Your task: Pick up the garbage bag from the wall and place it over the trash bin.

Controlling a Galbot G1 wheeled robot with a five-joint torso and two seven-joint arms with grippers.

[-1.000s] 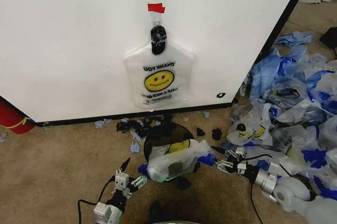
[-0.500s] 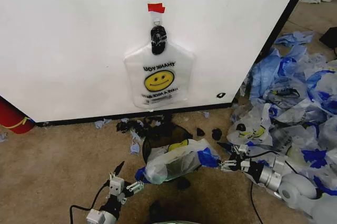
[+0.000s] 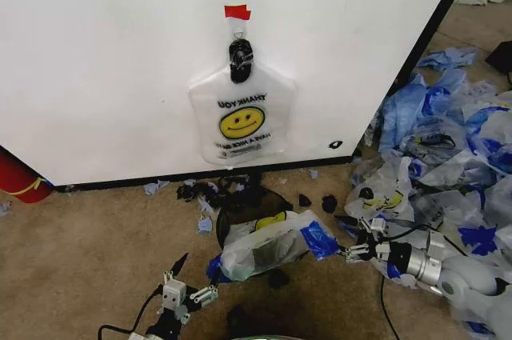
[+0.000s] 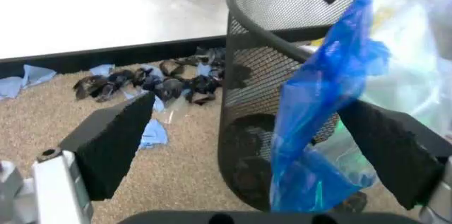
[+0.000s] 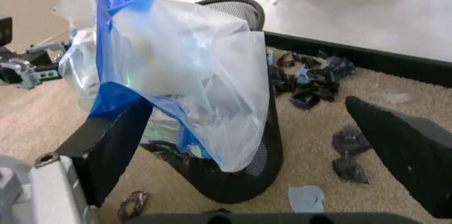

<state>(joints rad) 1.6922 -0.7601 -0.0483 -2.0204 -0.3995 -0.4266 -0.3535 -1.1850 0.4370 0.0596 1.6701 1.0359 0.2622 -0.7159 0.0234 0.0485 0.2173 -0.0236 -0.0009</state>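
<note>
The garbage bag [image 3: 264, 246] is thin translucent white plastic with blue handles and a yellow smiley print showing through. It lies draped loosely over the rim of the trash bin [image 3: 240, 206], bunched and slumped toward the robot rather than spread evenly around the opening. 1 blue handle hangs down the bin's mesh side. The trash bin is a small round black wire-mesh basket, standing upright on the tan carpet near the white wall.
</note>
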